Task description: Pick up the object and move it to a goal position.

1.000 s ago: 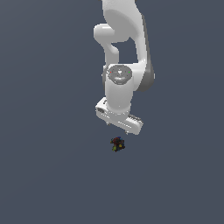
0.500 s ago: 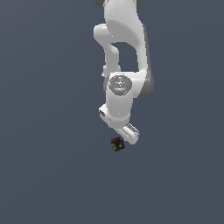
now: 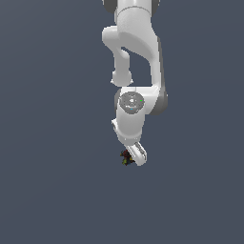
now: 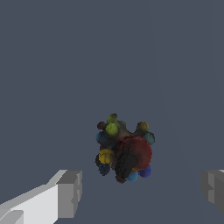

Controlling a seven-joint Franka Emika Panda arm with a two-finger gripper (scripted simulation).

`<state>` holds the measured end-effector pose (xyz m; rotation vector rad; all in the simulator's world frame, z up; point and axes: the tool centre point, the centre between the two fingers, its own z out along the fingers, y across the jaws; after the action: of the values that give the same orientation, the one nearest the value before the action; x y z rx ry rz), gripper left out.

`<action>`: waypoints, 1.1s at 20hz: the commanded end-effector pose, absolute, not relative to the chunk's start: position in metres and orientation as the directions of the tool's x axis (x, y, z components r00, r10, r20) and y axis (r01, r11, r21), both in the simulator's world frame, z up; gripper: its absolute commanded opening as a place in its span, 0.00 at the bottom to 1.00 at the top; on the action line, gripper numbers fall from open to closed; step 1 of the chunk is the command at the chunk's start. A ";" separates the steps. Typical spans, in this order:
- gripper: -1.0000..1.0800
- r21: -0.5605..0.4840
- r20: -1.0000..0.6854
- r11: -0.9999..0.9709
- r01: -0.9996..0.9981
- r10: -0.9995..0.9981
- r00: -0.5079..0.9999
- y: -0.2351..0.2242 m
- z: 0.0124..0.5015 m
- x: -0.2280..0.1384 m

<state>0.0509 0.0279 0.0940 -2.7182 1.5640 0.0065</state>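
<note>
Grey-blue surface fills both views, plain and unmarked, and I take it for the table [image 3: 52, 190] on which the scene sits. Going from the exterior view's left, the first thing met is the object [image 3: 125, 157], a tiny dark lump with red and yellow specks, lying low in the picture just beside the tip of the white arm and partly hidden by it on the exterior view's right. Touching or nearly touching it there is the pincer [image 3: 137, 157], seen edge-on at the end of the white Franka arm [image 3: 136, 62], which hangs down from the top of the picture and bends at a round grey-capped joint above the wrist. In the wrist view the object [image 4: 124, 149] shows much larger, a knobbly cluster of small balls in dark red, yellow, green, teal and blue. It lies between the two grey fingertips [image 4: 70, 193] and a little beyond them. One fingertip sits at each lower side of that picture, and both stand well apart from the lump with bare table showing between. The pincer [image 4: 142, 192] is thus spread wide and released, holding nothing.
</note>
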 end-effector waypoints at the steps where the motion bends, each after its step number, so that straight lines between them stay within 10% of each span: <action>1: 0.96 -0.002 -0.004 -0.459 -0.889 -0.889 0.459 0.028 0.089 0.053; 22: 0.96 0.000 0.000 -0.370 -0.929 -0.929 0.370 0.028 0.054 0.056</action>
<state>0.0565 0.0283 0.0624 -2.5998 1.7619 -0.0013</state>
